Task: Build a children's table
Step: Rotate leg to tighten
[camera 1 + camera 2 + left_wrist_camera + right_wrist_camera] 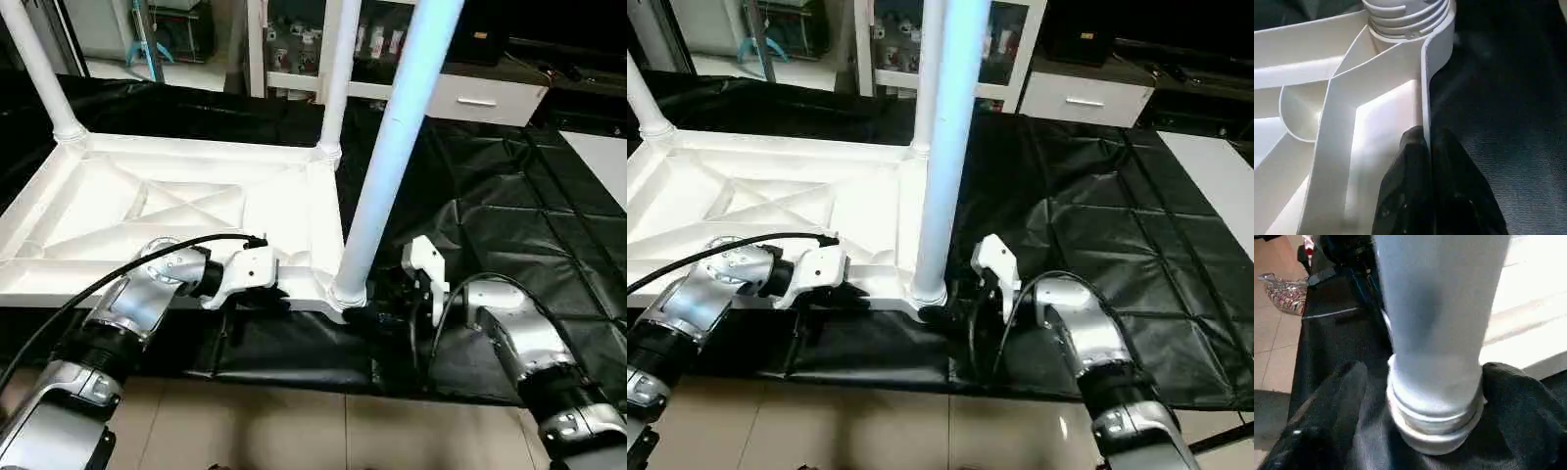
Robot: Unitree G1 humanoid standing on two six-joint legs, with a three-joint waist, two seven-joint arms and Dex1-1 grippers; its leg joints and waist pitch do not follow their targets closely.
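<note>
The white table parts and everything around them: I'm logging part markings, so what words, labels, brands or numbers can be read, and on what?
None can be read.
Tabletop and legs: plain white, no print or label seen.
Items behind the cabinet's glass doors: may carry labels, but too small and blurred to read.

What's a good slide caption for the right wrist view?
Right gripper straddling the base of a white leg seated in the tabletop's corner socket.
</note>
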